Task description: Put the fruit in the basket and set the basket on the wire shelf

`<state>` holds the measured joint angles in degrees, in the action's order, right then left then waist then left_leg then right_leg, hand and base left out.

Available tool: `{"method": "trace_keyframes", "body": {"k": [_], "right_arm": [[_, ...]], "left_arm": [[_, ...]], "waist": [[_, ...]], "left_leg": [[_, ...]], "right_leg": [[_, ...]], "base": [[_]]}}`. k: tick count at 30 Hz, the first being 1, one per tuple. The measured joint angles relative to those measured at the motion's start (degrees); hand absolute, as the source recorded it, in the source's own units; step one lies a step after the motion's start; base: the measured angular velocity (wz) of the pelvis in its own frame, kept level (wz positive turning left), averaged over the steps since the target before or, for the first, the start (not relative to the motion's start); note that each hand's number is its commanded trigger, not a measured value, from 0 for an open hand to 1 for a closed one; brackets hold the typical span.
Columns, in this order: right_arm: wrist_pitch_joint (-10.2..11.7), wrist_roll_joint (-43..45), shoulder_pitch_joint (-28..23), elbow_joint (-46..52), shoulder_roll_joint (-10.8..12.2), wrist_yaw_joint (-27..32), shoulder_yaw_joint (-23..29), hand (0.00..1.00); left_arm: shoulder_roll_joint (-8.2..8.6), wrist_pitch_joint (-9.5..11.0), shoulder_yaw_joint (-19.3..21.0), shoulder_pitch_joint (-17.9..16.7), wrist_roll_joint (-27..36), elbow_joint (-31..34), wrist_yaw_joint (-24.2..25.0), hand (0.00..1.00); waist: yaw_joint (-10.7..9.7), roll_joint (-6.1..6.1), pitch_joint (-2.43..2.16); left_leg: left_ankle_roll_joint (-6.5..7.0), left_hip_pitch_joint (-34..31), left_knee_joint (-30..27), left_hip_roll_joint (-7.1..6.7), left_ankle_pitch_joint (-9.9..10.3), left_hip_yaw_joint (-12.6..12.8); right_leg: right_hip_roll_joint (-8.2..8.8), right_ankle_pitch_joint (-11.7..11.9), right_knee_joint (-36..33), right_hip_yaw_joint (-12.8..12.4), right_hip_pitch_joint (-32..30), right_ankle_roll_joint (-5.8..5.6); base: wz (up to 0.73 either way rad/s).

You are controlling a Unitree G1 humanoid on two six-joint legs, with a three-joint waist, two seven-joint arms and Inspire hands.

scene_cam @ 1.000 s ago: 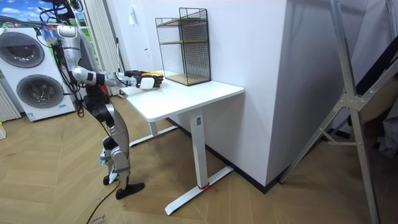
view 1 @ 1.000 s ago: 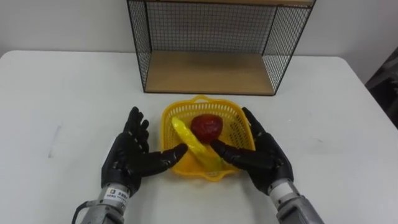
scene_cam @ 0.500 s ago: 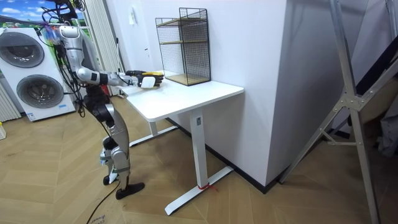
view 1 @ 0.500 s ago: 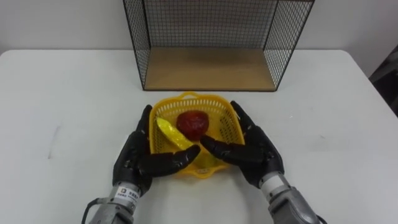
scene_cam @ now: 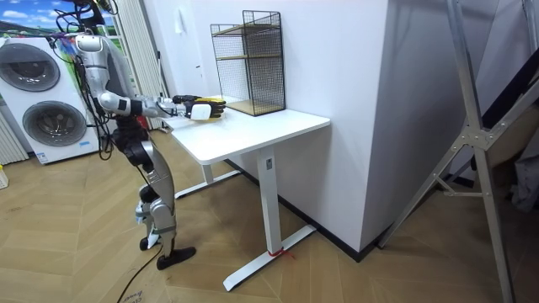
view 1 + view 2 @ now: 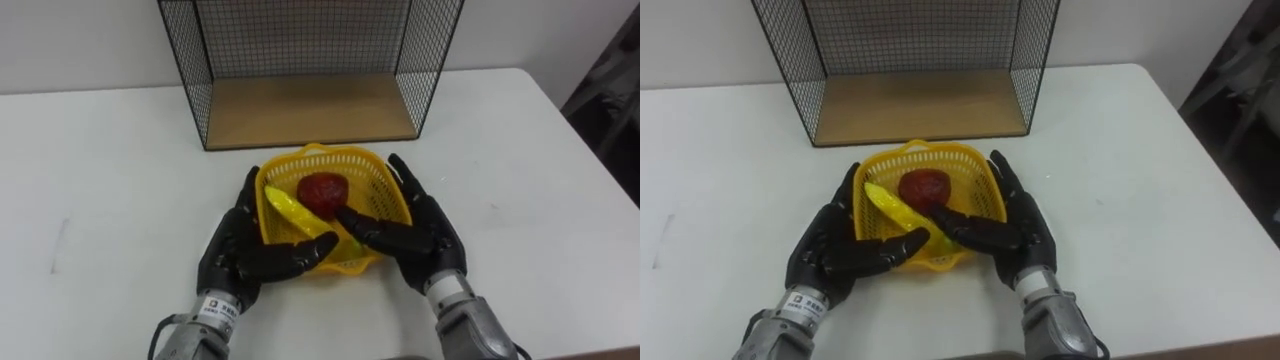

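A yellow plastic basket stands on the white table, just in front of the wire shelf. In it lie a red fruit and a long yellow fruit. My left hand lies flat against the basket's left side and my right hand against its right side. Both hands have straight fingers, with the thumbs reaching over the basket's front rim. In the room view I stand at the table's end with both arms held out over it to the basket.
The wire shelf has a wooden bottom board, a second level above, and an open front facing me. The table's right edge is near. Two washing machines stand behind me on the room view's left.
Both hands have closed in from beside the basket until they press on its sides. The whole eye view has shifted, so the camera moved.
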<state>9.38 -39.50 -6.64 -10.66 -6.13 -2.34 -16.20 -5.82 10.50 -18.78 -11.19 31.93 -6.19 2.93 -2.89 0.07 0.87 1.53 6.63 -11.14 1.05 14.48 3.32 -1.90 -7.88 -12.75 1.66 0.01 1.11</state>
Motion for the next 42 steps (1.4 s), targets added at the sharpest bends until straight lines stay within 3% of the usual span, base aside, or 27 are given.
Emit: {"method": "trace_keyframes", "body": {"k": [19, 22, 27, 34, 42], "right_arm": [[3.7, -5.6, 3.6, 1.9, 1.3, 4.9, -0.1, 0.00], [4.7, -7.2, 3.6, 4.4, 1.3, 5.3, -0.1, 0.00], [6.3, -7.5, 3.6, 8.5, 1.4, 5.3, -0.1, 0.00], [6.3, -8.2, 3.4, 9.2, 1.7, 5.3, -0.2, 0.00], [6.4, -8.5, 3.4, 9.3, 3.0, 5.3, -0.7, 0.00]], "left_arm": [[1.06, 1.3, -0.6, 5.6, 0.1, 2.5, -2.7, 0.00], [1.18, 1.3, -0.5, 5.6, 0.1, 5.2, -3.0, 0.00], [1.28, 3.0, -0.2, 5.6, 0.1, 9.7, -3.4, 0.00], [2.82, 4.2, -0.2, 5.6, 2.5, 10.0, -4.1, 0.00], [3.05, 6.1, -0.4, 6.0, 7.9, 10.3, -4.9, 0.00]], "waist": [[0.9, -0.07, 0.02], [0.9, -0.16, 0.02], [1.1, -0.34, -0.09], [1.4, -0.89, -0.13], [1.6, -1.88, -0.12]], "left_leg": [[-0.03, -0.1, -0.2, 0.03, 0.0, 1.4], [-0.03, -0.1, -0.2, 0.02, 0.0, 1.5], [-0.02, 0.1, -0.2, 0.05, 0.0, 1.5], [-0.02, 1.1, -0.2, 0.07, 0.0, 1.3], [-0.03, 0.9, -0.6, 0.05, 0.0, 1.1]], "right_leg": [[-0.17, 0.0, -0.9, -1.3, -1.1, 0.07], [-0.17, 0.0, -1.0, -1.3, -1.2, 0.05], [-0.17, 0.0, -0.9, -1.3, -1.1, 0.05], [-0.09, 0.0, -0.7, -0.9, 0.3, 0.03], [0.09, 0.0, -0.9, -0.3, 0.3, 0.02]], "base": [[-0.03], [0.00], [0.00], [0.02], [0.02]]}}
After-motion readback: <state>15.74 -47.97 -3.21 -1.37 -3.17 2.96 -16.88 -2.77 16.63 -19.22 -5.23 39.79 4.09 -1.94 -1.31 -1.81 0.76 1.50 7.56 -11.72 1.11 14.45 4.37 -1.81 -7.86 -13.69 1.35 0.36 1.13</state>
